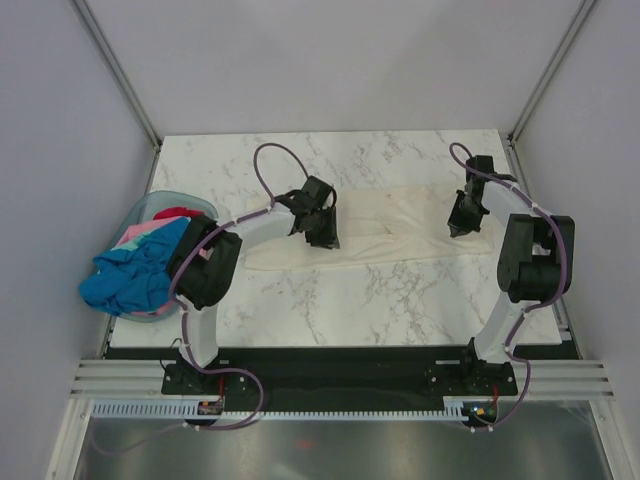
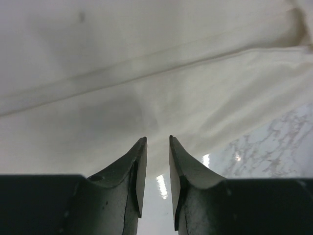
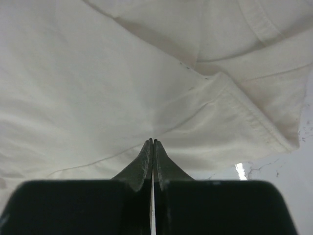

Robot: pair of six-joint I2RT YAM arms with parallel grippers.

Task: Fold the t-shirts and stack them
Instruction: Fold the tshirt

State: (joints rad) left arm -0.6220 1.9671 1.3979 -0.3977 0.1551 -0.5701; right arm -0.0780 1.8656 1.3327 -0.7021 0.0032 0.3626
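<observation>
Marble table (image 1: 400, 300) is crossed at its middle by the cream-white t-shirt (image 1: 400, 238), spread as a long flat band. It is judged light, limp and easily creased, best taken at a hem or corner. Above its near edge the left gripper (image 2: 157, 140) is held slightly open; the right gripper (image 3: 152, 141) is closed, perhaps pinching cloth.

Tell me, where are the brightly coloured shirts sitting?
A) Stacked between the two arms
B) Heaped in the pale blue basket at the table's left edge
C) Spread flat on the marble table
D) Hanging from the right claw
B: the coloured shirts lie heaped in the basket at the left edge, while only the cream-white shirt lies on the table.
</observation>
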